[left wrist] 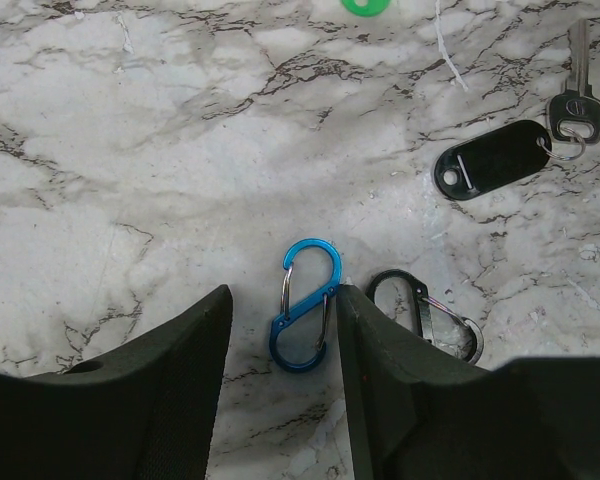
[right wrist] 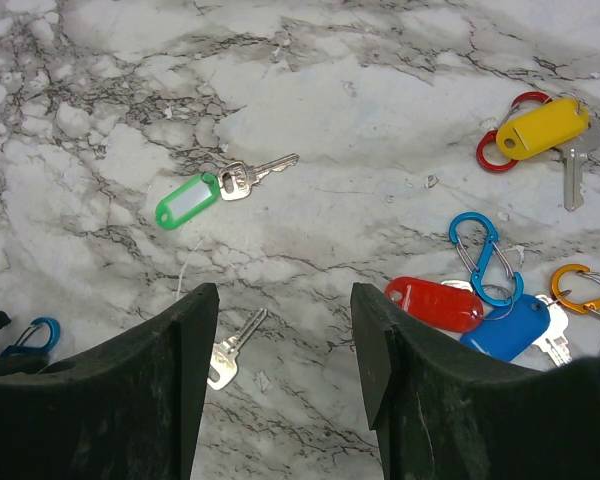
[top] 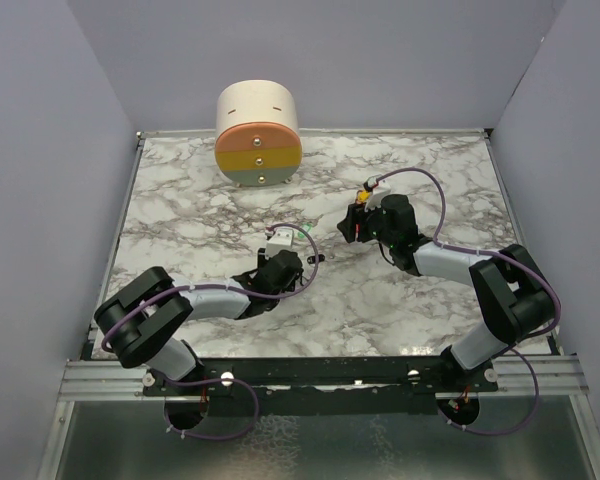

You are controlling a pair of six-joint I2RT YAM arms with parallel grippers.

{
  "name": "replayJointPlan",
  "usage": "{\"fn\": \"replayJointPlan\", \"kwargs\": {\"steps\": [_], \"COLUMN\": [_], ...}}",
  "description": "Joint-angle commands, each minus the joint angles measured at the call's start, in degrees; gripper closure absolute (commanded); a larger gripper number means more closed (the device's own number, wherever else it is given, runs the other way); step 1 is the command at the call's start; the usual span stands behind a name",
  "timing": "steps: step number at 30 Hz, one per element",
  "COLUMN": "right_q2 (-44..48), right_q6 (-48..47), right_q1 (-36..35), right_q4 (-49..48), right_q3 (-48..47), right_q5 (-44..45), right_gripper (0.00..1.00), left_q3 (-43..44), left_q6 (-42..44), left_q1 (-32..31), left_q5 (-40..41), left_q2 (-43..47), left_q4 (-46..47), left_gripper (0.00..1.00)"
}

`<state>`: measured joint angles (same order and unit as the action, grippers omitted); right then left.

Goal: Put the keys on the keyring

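Note:
In the right wrist view, a green-tagged key (right wrist: 188, 198) lies a little left of centre. A yellow-tagged key (right wrist: 542, 128) lies at the far right over a red ring (right wrist: 497, 152). A red-tagged key (right wrist: 435, 303) and a blue-tagged key (right wrist: 518, 327) lie by my right finger, with a blue clip (right wrist: 487, 257) beside them. My right gripper (right wrist: 285, 295) is open and empty above bare marble. My left gripper (left wrist: 283, 295) is open and low, its fingers on either side of a blue S-shaped clip (left wrist: 305, 305), which touches the right finger.
A black clip (left wrist: 425, 312) lies just right of my left gripper. A black-tagged key (left wrist: 490, 160) lies further off. A loose silver key (right wrist: 230, 350) and an orange clip (right wrist: 580, 290) lie near the right gripper. A round drawer box (top: 258, 135) stands at the back.

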<state>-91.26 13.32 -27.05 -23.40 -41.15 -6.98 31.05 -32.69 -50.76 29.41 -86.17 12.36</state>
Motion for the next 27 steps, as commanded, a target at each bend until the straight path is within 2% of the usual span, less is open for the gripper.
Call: {"fn": "replayJointPlan", "kwargs": {"steps": [1,13,23,27], "right_q2": [1.5,1.3,1.4,1.2], "right_q6": [-0.4,-0.4,-0.5,-0.4], "right_q1": [-0.5,-0.5,-0.4,-0.4], "right_q4": [-0.2,-0.2,-0.2,-0.2], "right_q3": [0.1,0.0,0.0,0.0], "right_q5": [-0.9,-1.0,-0.8,-0.8], "right_gripper": [0.44,0.44,0.44,0.44], "left_q3": [-1.9,-3.3,-2.4,-2.5], "left_q6": [-1.5,-2.1,-1.7,-1.7], "left_q1": [-0.3,-0.4,-0.4,-0.4], "left_q5": [-3.7,-4.8,-5.8,-5.8], "left_q2": [0.2,0.5,-2.1,-1.8], "left_q4": [-3.7,-3.2,-2.3,-2.4], "left_gripper": [0.52,0.53,0.71,0.86]}}
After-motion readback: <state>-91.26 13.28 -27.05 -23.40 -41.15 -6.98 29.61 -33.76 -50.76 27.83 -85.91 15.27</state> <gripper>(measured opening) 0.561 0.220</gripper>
